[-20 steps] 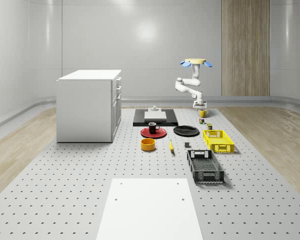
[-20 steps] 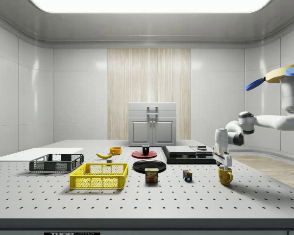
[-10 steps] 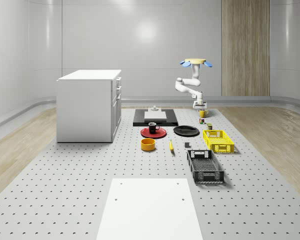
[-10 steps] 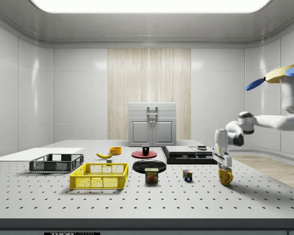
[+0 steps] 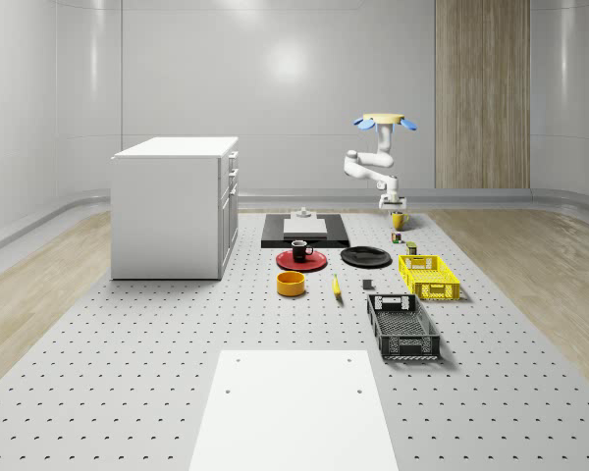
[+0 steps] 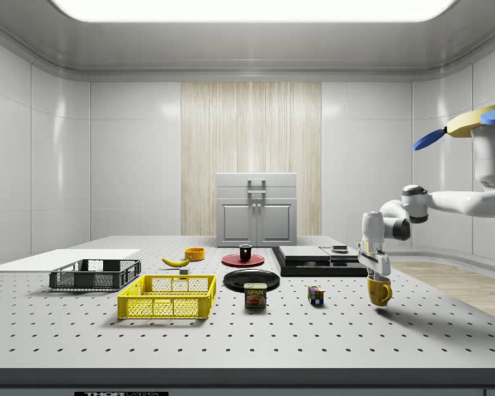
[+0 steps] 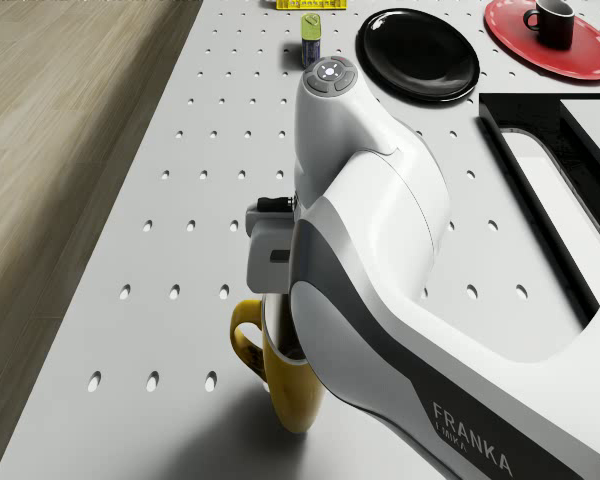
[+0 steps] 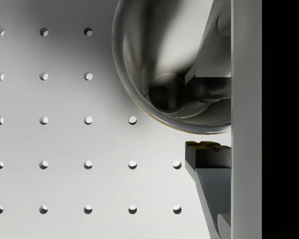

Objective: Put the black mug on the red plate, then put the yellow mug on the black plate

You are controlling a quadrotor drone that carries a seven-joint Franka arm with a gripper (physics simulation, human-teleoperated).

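The yellow mug [image 6: 379, 291] hangs a little above the table at the side view's right, with my gripper [image 6: 377, 279] shut on its rim. In the wrist view one finger is inside the mug [image 8: 154, 64] and the other is outside the wall, the gripper [image 8: 209, 133] pinching it. The drone view has the mug [image 7: 280, 385] under the arm. The drone [image 5: 385, 124] hovers over the table's far right part. The black mug [image 5: 298, 249] stands on the red plate [image 5: 301, 262]. The black plate [image 5: 365, 257] lies bare beside it.
Between mug and black plate stand a small cube [image 6: 316, 294] and a can [image 6: 255, 295]. A yellow crate [image 5: 429, 276], black crate [image 5: 402, 327], orange bowl [image 5: 292, 283], banana [image 5: 336, 286], black slab [image 5: 304, 229] and white cabinet [image 5: 177, 206] are there too.
The fingers went from open to shut on the yellow mug's rim. The mug then rose slightly off the table with the gripper.
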